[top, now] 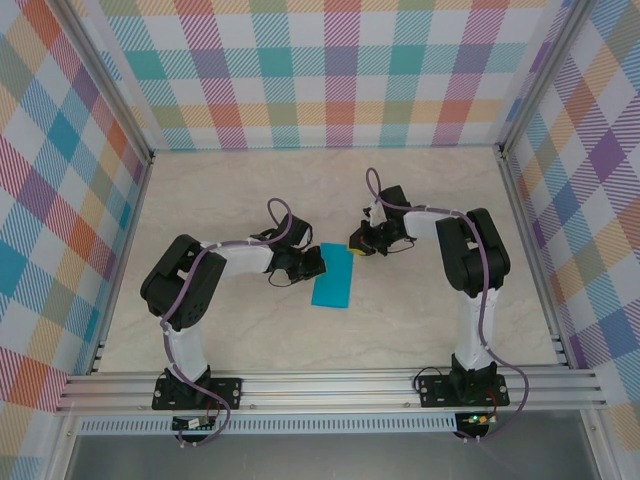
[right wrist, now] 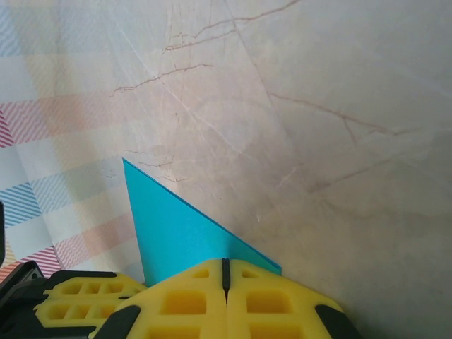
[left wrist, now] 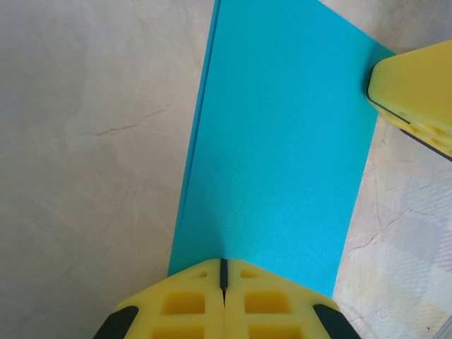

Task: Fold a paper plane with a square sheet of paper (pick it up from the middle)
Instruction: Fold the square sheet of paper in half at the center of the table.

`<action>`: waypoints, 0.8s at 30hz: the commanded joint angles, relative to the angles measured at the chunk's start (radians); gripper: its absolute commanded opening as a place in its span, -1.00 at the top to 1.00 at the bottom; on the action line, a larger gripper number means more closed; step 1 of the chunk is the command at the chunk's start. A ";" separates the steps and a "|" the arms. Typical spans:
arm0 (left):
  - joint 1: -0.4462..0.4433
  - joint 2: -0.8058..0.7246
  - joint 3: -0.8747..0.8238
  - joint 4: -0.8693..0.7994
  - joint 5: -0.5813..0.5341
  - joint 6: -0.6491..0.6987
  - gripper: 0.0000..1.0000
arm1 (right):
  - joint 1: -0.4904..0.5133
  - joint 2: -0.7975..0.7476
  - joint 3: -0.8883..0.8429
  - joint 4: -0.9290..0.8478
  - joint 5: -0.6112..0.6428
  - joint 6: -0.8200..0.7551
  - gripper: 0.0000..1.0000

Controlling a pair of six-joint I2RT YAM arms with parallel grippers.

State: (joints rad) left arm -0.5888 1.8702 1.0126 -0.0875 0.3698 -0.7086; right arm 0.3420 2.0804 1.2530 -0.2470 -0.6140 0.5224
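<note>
Two arms bend inward over the bench (top: 420, 200), and the blue sheet of paper (top: 333, 277) lies flat between them as a narrow rectangle. Its long axis runs from the near side to the far side, leaning slightly right at the far end. The left fingers (top: 312, 263) sit against the left side of its far half. The right fingers (top: 357, 243) sit at the far right corner. Each arm is close to the sheet on its own side, and the near end lies free.

Seen from the left wrist, the left fingers (left wrist: 191, 305) are pressed together with no gap. Their tips sit over the closest edge of the sheet of paper (left wrist: 282, 148), which stretches straight away from them. A second thin edge shows along its left side. One right finger (left wrist: 417, 92) touches the sheet's right edge near the far corner. Whether the left tips pinch the paper or only press on it, I cannot tell.

Seen from the right wrist, the right fingers (right wrist: 191, 304) are also closed tight, seam to seam. A sharp corner of the sheet of paper (right wrist: 176, 229) pokes out ahead and to the left of them over the bench (right wrist: 318, 106).

As I judge it, any coming fold turns on that far end, where both sets of fingers already crowd.
</note>
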 commanded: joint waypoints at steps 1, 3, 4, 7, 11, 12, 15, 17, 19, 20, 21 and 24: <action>-0.013 0.030 -0.028 -0.157 -0.069 0.023 1.00 | -0.001 0.010 0.030 -0.055 0.013 -0.028 1.00; -0.012 0.031 -0.028 -0.159 -0.070 0.023 1.00 | -0.006 -0.001 0.046 -0.054 -0.006 -0.021 1.00; -0.013 0.030 -0.027 -0.159 -0.070 0.024 1.00 | -0.007 -0.007 0.056 -0.056 -0.011 -0.018 1.00; -0.013 0.030 -0.026 -0.161 -0.069 0.023 1.00 | -0.012 -0.005 0.082 -0.066 -0.013 -0.021 1.00; -0.013 0.026 -0.023 -0.164 -0.071 0.026 1.00 | -0.012 0.017 0.096 -0.074 -0.013 -0.020 1.00; -0.013 0.026 -0.023 -0.164 -0.071 0.025 1.00 | -0.012 0.023 0.094 -0.075 -0.012 -0.019 1.00; -0.013 0.025 -0.023 -0.164 -0.070 0.027 1.00 | -0.013 0.034 0.080 -0.067 -0.008 -0.016 1.00; -0.013 0.026 -0.023 -0.164 -0.068 0.025 1.00 | -0.012 0.040 0.070 -0.061 -0.007 -0.017 1.00; -0.013 0.026 -0.023 -0.162 -0.068 0.025 1.00 | -0.012 0.048 0.062 -0.058 0.004 -0.018 1.00; -0.012 0.027 -0.021 -0.162 -0.067 0.024 1.00 | -0.012 0.053 0.059 -0.055 0.011 -0.018 1.00; -0.013 0.027 -0.021 -0.162 -0.066 0.025 1.00 | -0.013 0.059 0.056 -0.056 0.016 -0.020 1.00; -0.013 0.028 -0.021 -0.161 -0.067 0.023 1.00 | -0.014 0.075 0.045 -0.053 0.032 -0.014 1.00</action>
State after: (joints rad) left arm -0.5900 1.8698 1.0153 -0.0959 0.3676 -0.7052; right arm 0.3332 2.1193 1.3216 -0.2871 -0.6121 0.5152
